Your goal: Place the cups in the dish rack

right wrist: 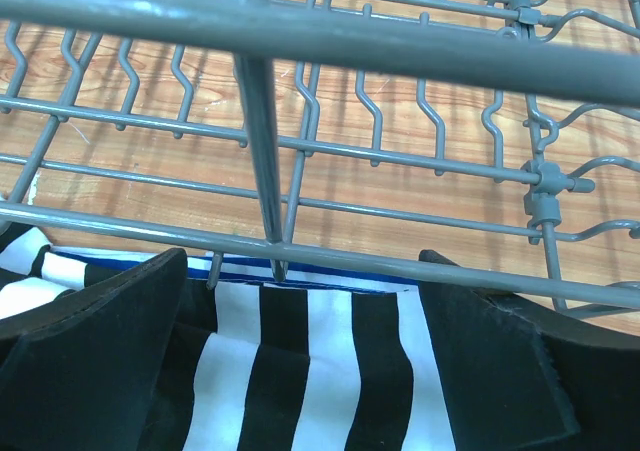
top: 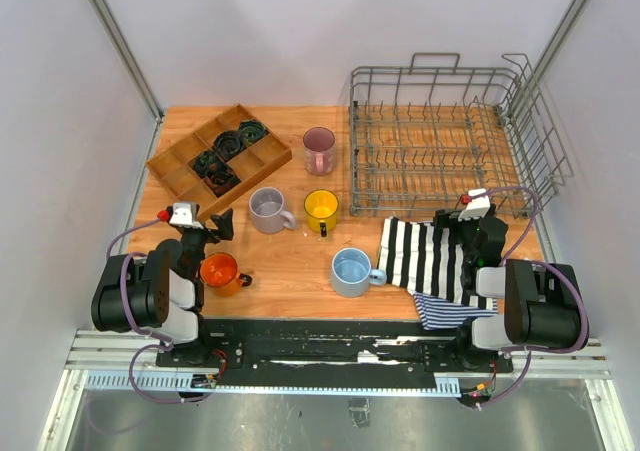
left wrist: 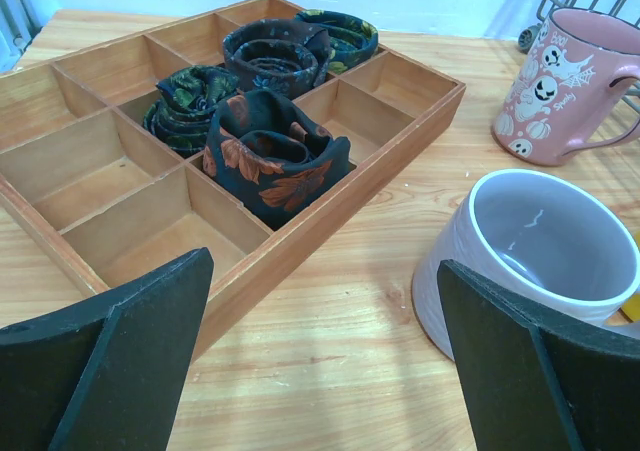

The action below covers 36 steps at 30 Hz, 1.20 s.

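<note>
1. The orange cup (top: 219, 269), grey cup (top: 267, 209), yellow cup (top: 321, 206) and light blue cup (top: 351, 271) are plain.
2. The pink cup (left wrist: 560, 81) carries white ghosts and pumpkin faces.
3. The dish rack (top: 440, 141) is grey wire.
4. The cloth (top: 425, 256) has black and white stripes and a blue edge.
5. The wooden tray (top: 175, 166) is mid-brown; its rolled fabrics (left wrist: 275, 156) are dark with green and orange floral prints.
6. The tabletop (top: 290, 261) is light wood grain.
7. The left end effector (left wrist: 325, 316) and right end effector (right wrist: 300, 351) are black.

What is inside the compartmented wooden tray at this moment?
The wooden tray holds rolled dark floral cloths in its middle compartments; the other compartments in view are bare. Anything beneath the rolls is covered.
</note>
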Motion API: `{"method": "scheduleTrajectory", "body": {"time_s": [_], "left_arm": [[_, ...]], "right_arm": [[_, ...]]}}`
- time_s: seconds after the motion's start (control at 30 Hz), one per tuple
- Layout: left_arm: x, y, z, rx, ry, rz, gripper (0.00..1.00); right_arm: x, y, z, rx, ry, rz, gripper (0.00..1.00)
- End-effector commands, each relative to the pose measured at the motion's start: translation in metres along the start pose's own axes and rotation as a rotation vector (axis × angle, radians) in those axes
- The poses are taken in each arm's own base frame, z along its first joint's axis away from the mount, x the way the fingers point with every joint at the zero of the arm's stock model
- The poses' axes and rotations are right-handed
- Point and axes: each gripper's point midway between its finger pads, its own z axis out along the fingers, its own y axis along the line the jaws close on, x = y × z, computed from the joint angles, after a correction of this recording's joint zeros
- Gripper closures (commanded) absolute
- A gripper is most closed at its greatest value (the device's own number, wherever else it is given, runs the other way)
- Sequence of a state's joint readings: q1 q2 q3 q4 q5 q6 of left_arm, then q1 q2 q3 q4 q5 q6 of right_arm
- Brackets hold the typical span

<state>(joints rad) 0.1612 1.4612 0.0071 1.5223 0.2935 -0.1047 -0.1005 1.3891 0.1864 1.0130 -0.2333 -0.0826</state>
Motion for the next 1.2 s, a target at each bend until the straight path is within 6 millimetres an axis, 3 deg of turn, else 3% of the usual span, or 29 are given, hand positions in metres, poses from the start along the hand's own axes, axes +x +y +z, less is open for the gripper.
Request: {"method": "scheduleTrajectory", "body": {"time_s": [0.0,0.3,0.63,1.0,1.17], "left_arm": [[-0.015,-0.004,0.0,0.02,-0.06,0.032,0.0],[-0.014,-0.005,0.003,0.03,-0.049,0.035,0.0],[-0.013,-0.005,0.004,0.028,-0.043,0.033,0.0],[-0.009,-0.002,0.009,0.0,-0.02,0.036,0.0],[-0.019,-0.01,0.011,0.044,-0.027,0.057,0.0]], "right_arm": [[-0.015,0.003,0.006,-0.008,-0.044,-0.025,0.02],[-0.014,0.003,0.006,-0.001,-0.04,-0.027,0.02],[-0.031,-0.024,0.001,0.132,0.078,0.017,0.02],[-0.026,-0.031,-0.049,0.232,0.223,0.1,0.02],[-0.024,-0.026,-0.077,0.269,0.229,0.204,0.02]]}}
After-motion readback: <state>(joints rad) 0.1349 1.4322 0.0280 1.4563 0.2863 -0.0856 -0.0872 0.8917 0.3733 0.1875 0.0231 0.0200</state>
